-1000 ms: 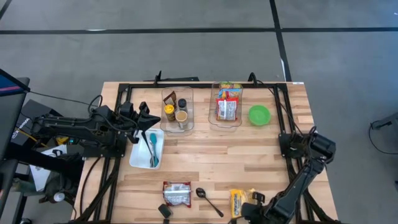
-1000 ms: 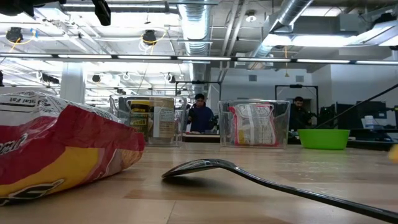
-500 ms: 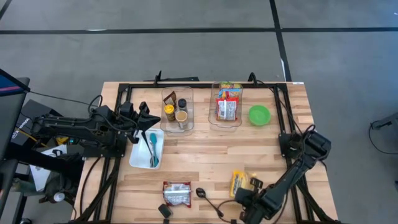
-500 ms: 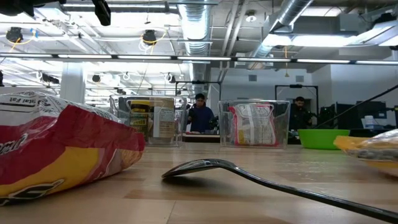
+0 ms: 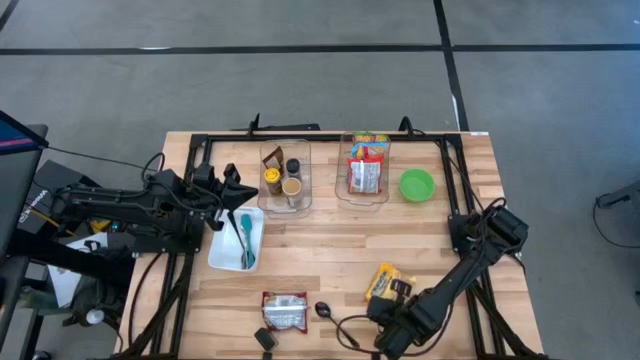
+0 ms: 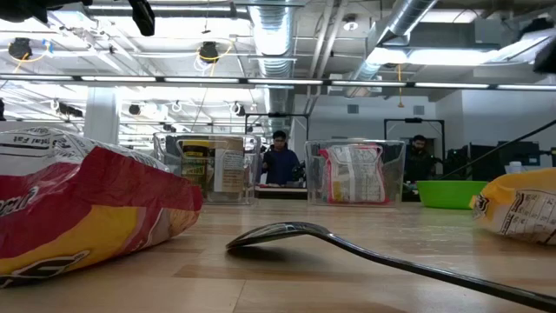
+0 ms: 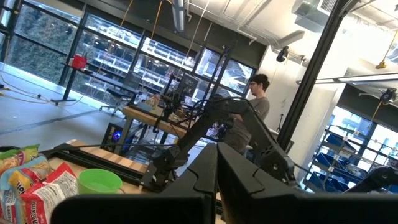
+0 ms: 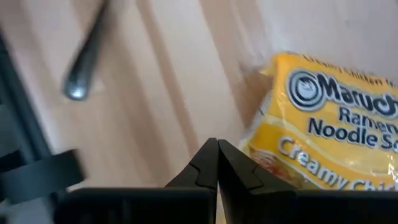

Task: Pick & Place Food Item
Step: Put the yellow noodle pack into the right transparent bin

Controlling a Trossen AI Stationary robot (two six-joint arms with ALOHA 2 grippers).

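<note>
Right gripper [image 8: 217, 163] pressed together, empty, just beside yellow ramen packet [image 5: 385, 281]. Left gripper [image 5: 232, 186] closed too, parked well apart from ramen packet.

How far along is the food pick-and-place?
Done: some snack packets sit in a clear bin.
In hand: the right gripper, shut, is at the edge of the yellow Maruchan ramen packet on the table; no clear grip on it shows.
Left: the ramen and the red packet are both outside the bins. The left gripper waits, shut, by the white tray.
</note>
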